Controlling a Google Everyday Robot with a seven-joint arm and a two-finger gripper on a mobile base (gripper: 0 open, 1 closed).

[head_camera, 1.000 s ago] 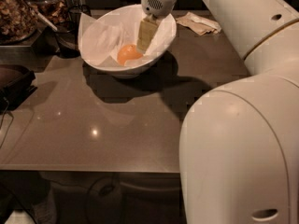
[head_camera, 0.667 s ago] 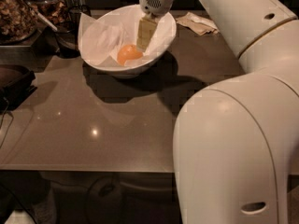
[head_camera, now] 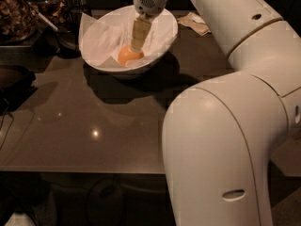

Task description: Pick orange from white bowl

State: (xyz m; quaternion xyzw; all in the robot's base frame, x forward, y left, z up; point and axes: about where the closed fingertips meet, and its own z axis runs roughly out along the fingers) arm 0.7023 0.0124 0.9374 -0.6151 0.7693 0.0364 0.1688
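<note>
The white bowl (head_camera: 162, 44) stands at the back of the dark table, lined with crumpled white paper. The orange (head_camera: 126, 56) lies in the bottom of the bowl, toward its front. My gripper (head_camera: 136, 48) reaches straight down into the bowl from above, and its tip is at the top right of the orange, touching or just over it. The gripper hides part of the orange.
Dark glass jars of brown snacks (head_camera: 16, 13) stand at the back left, close to the bowl. A crumpled napkin (head_camera: 195, 23) lies at the back right. A dark object (head_camera: 14, 81) sits at the left edge. My large white arm (head_camera: 225, 126) fills the right foreground.
The gripper has moved slightly left inside the bowl, still right at the orange. The arm has swung a little with it.
</note>
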